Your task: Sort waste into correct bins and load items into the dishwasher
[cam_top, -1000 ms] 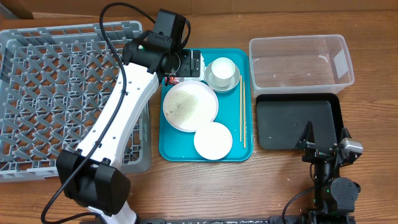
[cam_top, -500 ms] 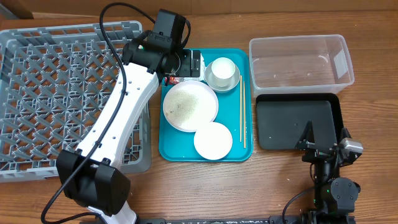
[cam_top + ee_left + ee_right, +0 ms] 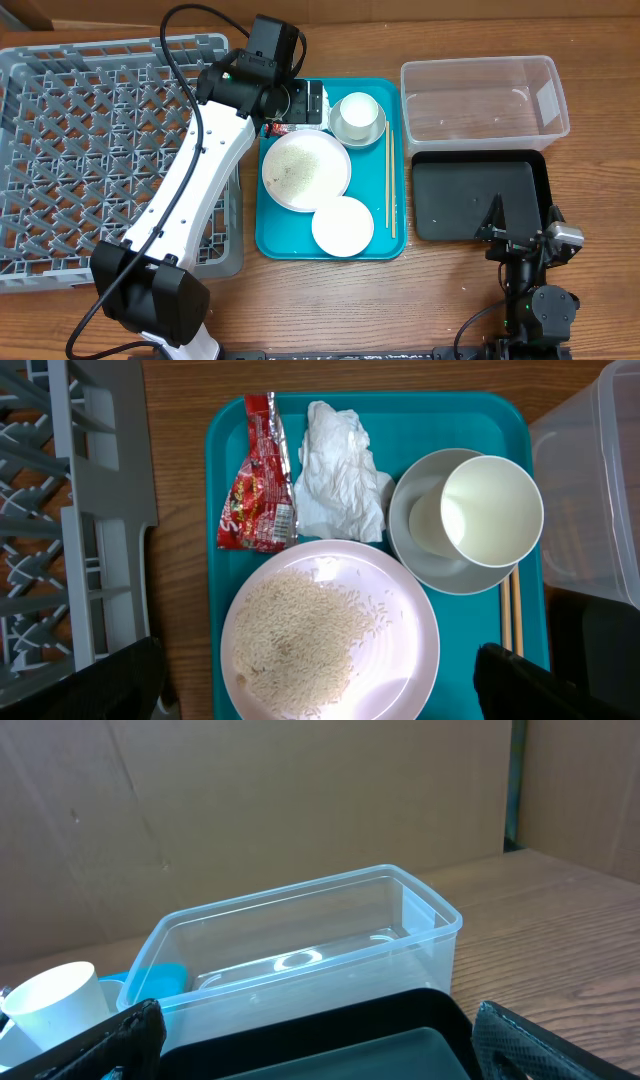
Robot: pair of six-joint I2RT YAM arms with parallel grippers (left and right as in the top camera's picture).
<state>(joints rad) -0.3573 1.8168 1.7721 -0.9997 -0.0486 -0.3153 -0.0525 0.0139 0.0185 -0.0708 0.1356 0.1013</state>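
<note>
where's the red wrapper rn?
Left wrist view: the red wrapper lies in the upper-left corner of the teal tray, touching the white tissue on its right, just above the rice plate.

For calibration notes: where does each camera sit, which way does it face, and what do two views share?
Overhead: above the table, facing down on dish rack, teal tray, clear tub, black tray; left arm, right arm show.
Left wrist: over the teal tray, facing down at red wrapper, tissue, rice plate, cup; left claw at bottom corners.
Right wrist: low, facing level over black tray to tub; right claw at bottom.
Shared: cup, tub in both wrist views.
</note>
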